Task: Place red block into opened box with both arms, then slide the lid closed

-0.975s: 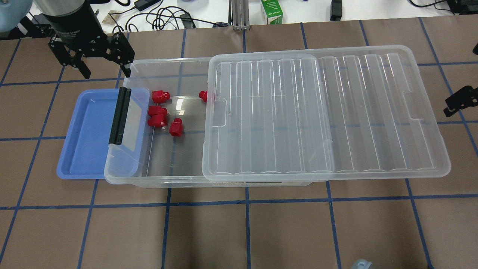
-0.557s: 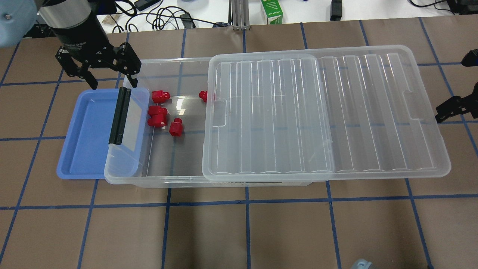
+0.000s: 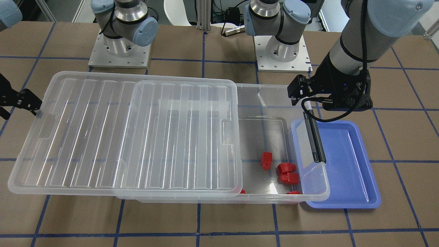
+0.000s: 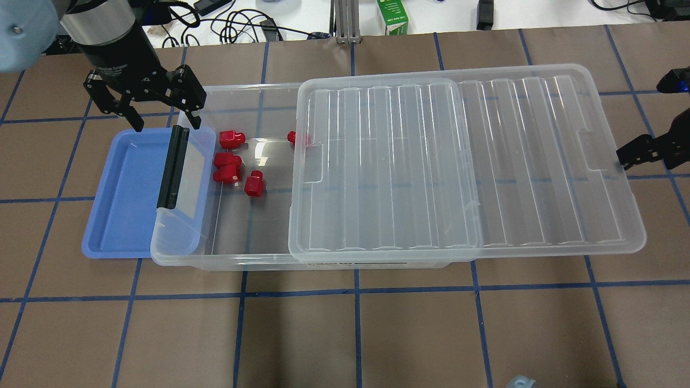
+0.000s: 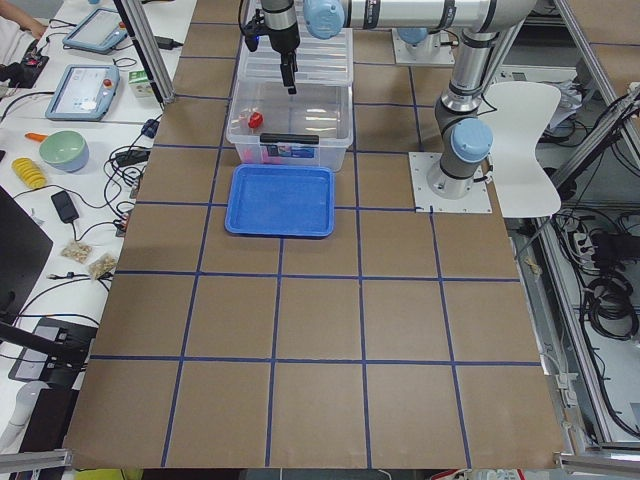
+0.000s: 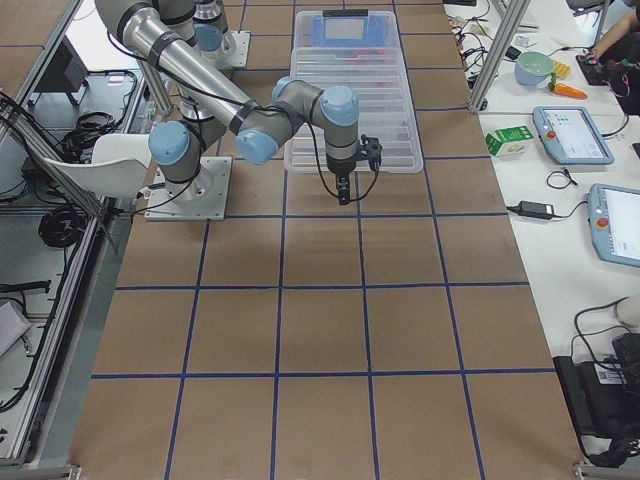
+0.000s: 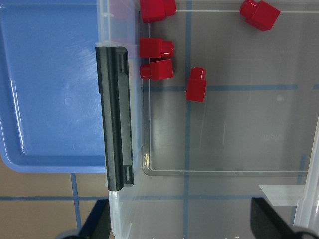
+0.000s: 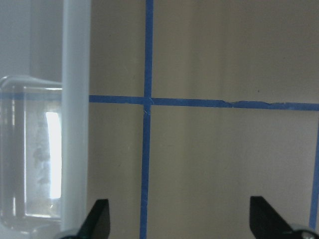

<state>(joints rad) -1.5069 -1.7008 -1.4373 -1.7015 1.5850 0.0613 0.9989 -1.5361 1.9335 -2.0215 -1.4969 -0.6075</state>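
Several red blocks [image 4: 232, 139] lie on the floor of the clear box [image 4: 242, 264] at its uncovered left end, also shown as red blocks [image 7: 156, 48] in the left wrist view. The ribbed clear lid [image 4: 463, 161] rests on the box and overhangs its right end. My left gripper [image 4: 163, 119] hangs open and empty above the middle of the box's left end, by the black clip bar [image 4: 172, 167]. My right gripper [image 4: 655, 151] is open, with one finger against the lid's right short edge [image 8: 75, 119] near the notch.
A blue tray [image 4: 124, 194] sits partly under the box's left end. Cables, a green carton [image 4: 392, 16] and metal posts lie beyond the table's far edge. Both arm bases [image 3: 120, 51] stand on the robot's side.
The right gripper came in from the right to the lid's short edge, and the lid slid slightly left. The left gripper barely moved.
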